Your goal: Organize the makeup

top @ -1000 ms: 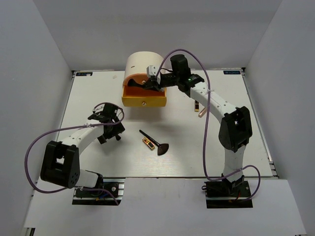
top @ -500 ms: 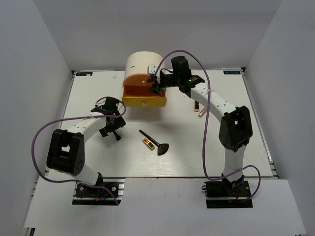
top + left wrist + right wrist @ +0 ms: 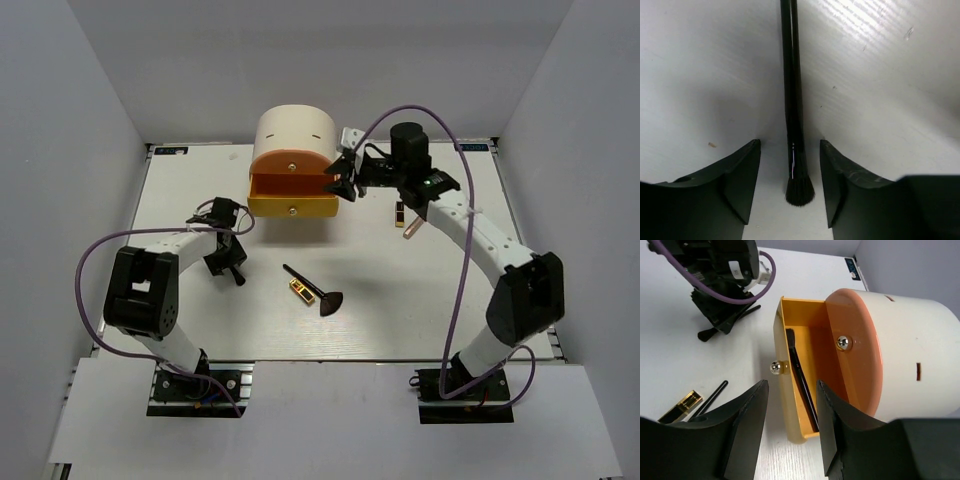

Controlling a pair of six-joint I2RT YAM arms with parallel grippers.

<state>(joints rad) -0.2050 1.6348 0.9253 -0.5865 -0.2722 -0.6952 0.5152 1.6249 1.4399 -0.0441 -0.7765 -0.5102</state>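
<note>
A thin black brush (image 3: 792,100) lies on the white table, bristles toward the camera, between the fingers (image 3: 742,180) of my left gripper (image 3: 790,145). The jaws are open, with a gap on each side of the brush. From above, the left gripper (image 3: 228,258) is low at the table's left. My right gripper (image 3: 338,180) is open and empty at the right end of the pulled-out orange-yellow drawer (image 3: 292,207). A black brush (image 3: 801,382) lies inside the drawer (image 3: 782,400). A fan-headed brush (image 3: 318,293) and a gold-and-red lipstick (image 3: 299,290) lie mid-table. A slim pinkish stick (image 3: 409,229) lies further right.
The cream rounded box (image 3: 295,128) stands at the back centre, and its second orange drawer front (image 3: 860,360) is closed. A small dark item (image 3: 398,213) lies beside the pinkish stick. Grey walls enclose the table on the left, right and back.
My right gripper has opened and drawn back to the right, out of the drawer. My left gripper has shifted over the black brush, and its jaws have narrowed around it.
</note>
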